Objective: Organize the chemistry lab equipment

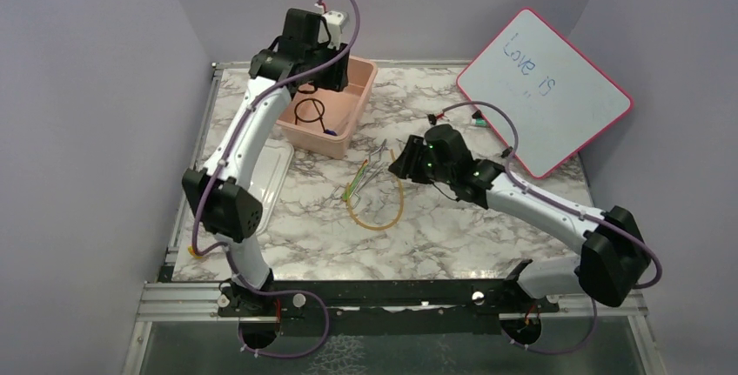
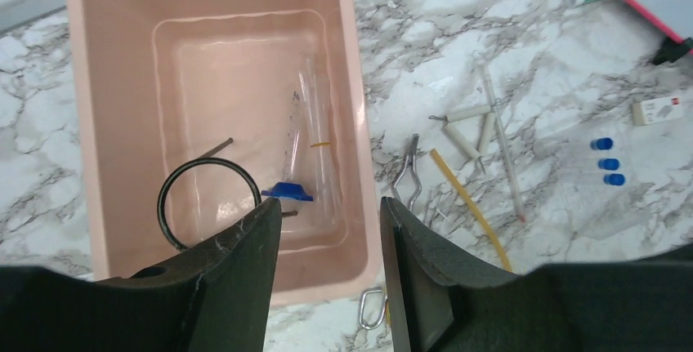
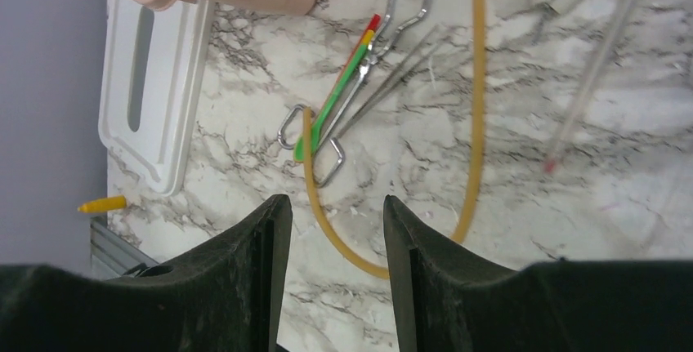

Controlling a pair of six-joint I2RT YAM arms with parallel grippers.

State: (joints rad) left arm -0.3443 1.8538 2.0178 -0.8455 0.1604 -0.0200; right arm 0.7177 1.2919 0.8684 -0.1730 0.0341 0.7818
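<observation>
Left arm tool: the left gripper (image 2: 329, 213) was released, its jaws parted with nothing between them, poised above the rectangular pink plastic tub (image 2: 106, 123).
Right arm tool: the right gripper (image 3: 330, 205) was likewise unclenched and empty, hovering over the bend of the U-shaped amber rubber tube (image 3: 476, 82).
Tub contents: a black wire ring (image 2: 204, 162), a small blue piece (image 2: 288, 192) and clear glass tubes (image 2: 315, 140) lay on the tub floor.
Items outside the tub: the amber rubber tube, a green-handled tool (image 3: 337, 92), thin metal tongs (image 2: 406, 168), white rods (image 2: 466, 113) and blue caps (image 2: 606, 162) lay loose on the marbled table (image 1: 452, 227).
Hazard, entanglement: one leg of the amber rubber tube crossed a handle loop of the thin metal tongs, with the green-handled tool lying over them. Lifting any one would probably drag the others.
Hazard, limp load: pinched at a single point, the amber rubber tube would likely sag, and a trailing end could catch the tub rim or hang outside.
Hazard, breakage: a descent by the left gripper could strike the clear glass tubes.
Hazard, crowding: a delivery by the right gripper while the left gripper occupied the tub mouth risked an arm collision.
</observation>
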